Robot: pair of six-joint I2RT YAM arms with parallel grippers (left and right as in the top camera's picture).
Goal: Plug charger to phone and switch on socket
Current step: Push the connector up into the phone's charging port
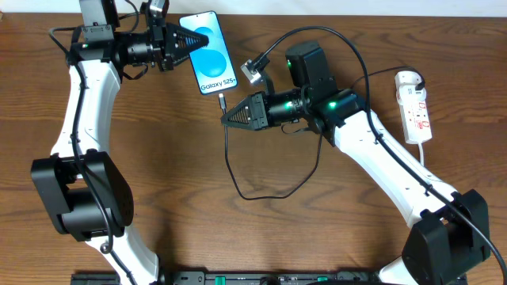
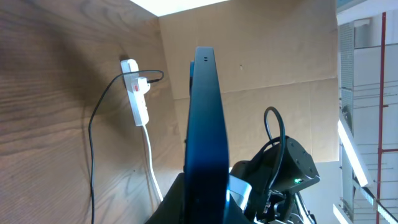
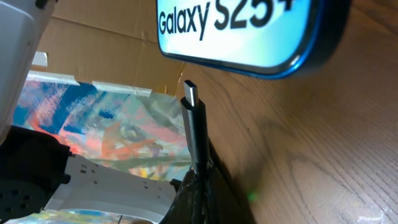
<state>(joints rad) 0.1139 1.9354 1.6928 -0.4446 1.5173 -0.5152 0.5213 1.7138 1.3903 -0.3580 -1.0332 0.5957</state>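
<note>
From overhead, the left gripper (image 1: 188,44) is clamped on the upper left side of the phone (image 1: 208,52), a small dark-framed rectangular smartphone with a bright blue screen reading "Galaxy S25+", at the far middle of the brown wooden table (image 1: 158,158). Just below the phone's lower edge, the right gripper (image 1: 225,119) is pinched closed on the charger (image 1: 227,158), a long thin black cable. Its small plug tip (image 1: 223,100) points up at the phone. The cable loops down toward the near side and then arcs back up to the socket (image 1: 415,107), a narrow white power strip with red marks lying at the far right, well apart from the phone. In the left wrist view the phone (image 2: 205,118) shows edge-on as a thin dark blue slab gripped between the claw's dark fingers at the bottom of the frame. The socket (image 2: 139,93) lies beyond it on the wood, with the black cable (image 2: 92,143) and a thicker white cord (image 2: 151,162) leading away from it. In the right wrist view the charger's bare metal tip (image 3: 189,93) stands up out of the closed claw. It is close to the phone's (image 3: 249,31) rounded lower edge but not touching it, and a clear gap shows between them.
</note>
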